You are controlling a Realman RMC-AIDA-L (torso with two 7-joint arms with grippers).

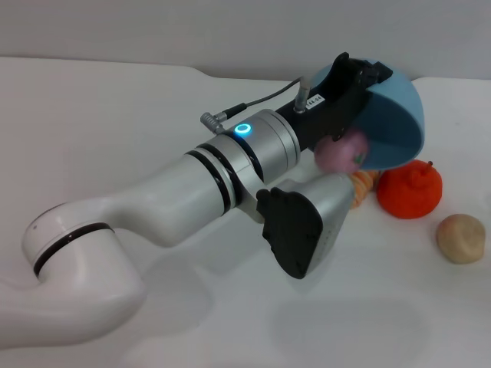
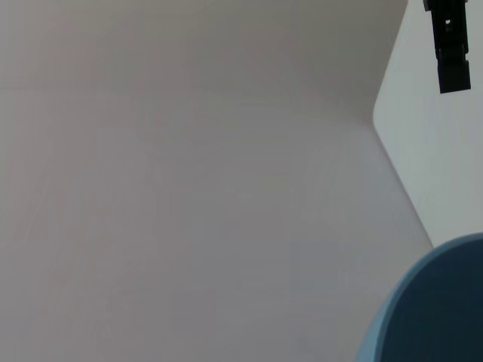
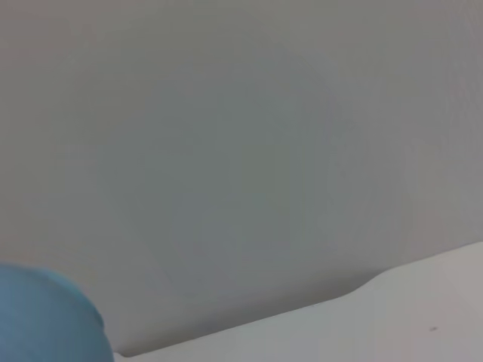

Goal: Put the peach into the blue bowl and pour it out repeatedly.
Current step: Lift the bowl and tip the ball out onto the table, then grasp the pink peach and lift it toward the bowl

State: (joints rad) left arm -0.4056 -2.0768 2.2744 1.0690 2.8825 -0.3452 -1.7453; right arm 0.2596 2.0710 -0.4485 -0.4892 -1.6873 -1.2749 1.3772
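Note:
My left gripper (image 1: 365, 77) is shut on the rim of the light blue bowl (image 1: 399, 123) and holds it tipped on its side above the table at the right. The pink peach (image 1: 343, 151) is at the bowl's lower rim, blurred, just below the gripper. In the left wrist view a black finger (image 2: 450, 45) shows, and part of the bowl (image 2: 434, 309) fills one corner. The right wrist view shows only the bowl's edge (image 3: 45, 317), the wall and a strip of the table. My right gripper is out of view.
A larger orange-red fruit (image 1: 410, 190) and a beige lumpy ball (image 1: 461, 238) lie on the white table (image 1: 115, 130) under and right of the bowl. A small orange object (image 1: 366, 181) sits half hidden behind my left wrist. A wall stands behind the table.

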